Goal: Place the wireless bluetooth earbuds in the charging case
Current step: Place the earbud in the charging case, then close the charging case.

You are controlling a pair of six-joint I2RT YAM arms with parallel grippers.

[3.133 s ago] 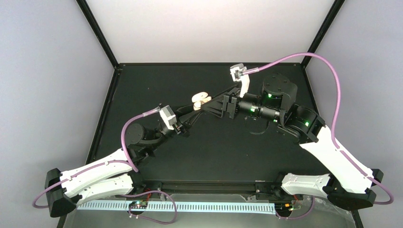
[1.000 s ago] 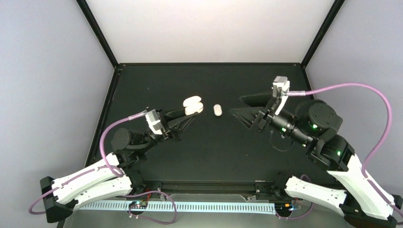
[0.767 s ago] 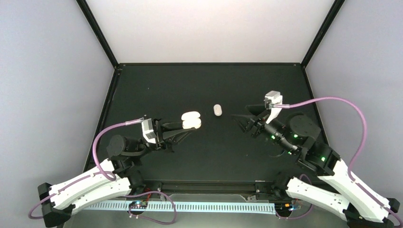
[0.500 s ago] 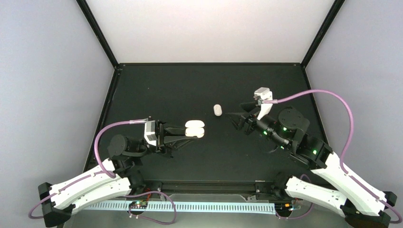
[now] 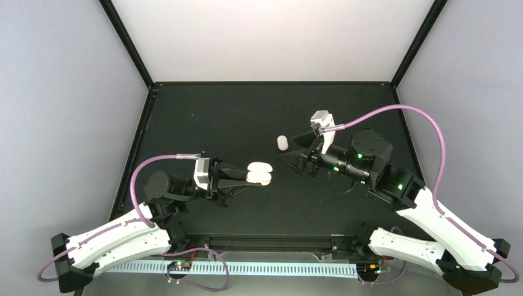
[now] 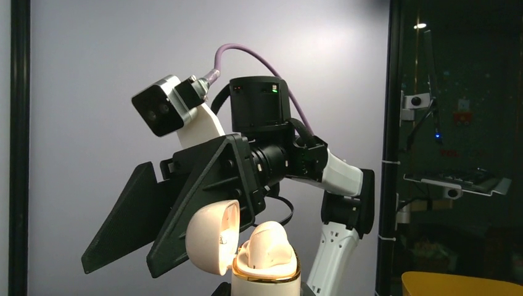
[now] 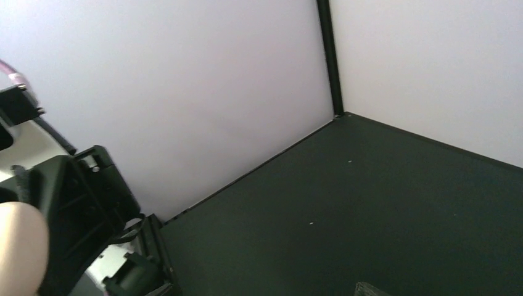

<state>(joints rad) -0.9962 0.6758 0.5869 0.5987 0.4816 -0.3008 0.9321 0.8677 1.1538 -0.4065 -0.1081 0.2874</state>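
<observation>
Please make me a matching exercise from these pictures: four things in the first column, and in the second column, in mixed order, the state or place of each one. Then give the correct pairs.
Column one
1. left hand
2. right hand
3. charging case
4. small white object

Column two
A. lies on the black table
B. open, holding nothing
C. shut on the case
D. lid open, held in a hand

Pairs: 1-C, 2-B, 3-D, 4-A
</observation>
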